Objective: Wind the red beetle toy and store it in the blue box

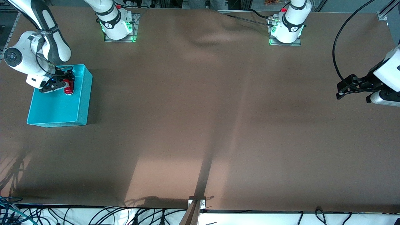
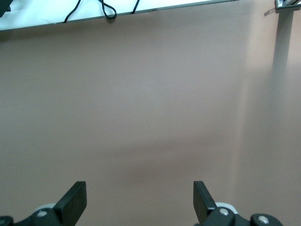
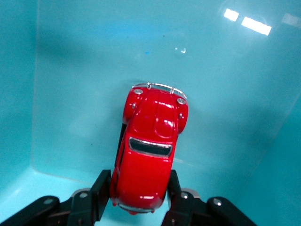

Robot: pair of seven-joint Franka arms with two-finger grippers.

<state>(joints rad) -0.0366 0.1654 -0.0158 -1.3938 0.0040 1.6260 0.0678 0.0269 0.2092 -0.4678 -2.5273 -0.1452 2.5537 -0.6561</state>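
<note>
The red beetle toy [image 1: 68, 87] is inside the blue box [image 1: 84, 93], which sits at the right arm's end of the table. My right gripper [image 1: 63, 84] reaches down into the box and is shut on the toy's rear sides. In the right wrist view the red beetle toy [image 3: 150, 146] sits between my right gripper's [image 3: 138, 178] black fingers, with its nose pointing toward the top of the picture. My left gripper [image 1: 340, 90] is open and empty over bare table at the left arm's end. It also shows in the left wrist view [image 2: 140, 197].
The table [image 1: 200, 109] is covered in a brown cloth. A metal post [image 1: 195, 206] stands at the table edge nearest the front camera. Cables lie along that edge.
</note>
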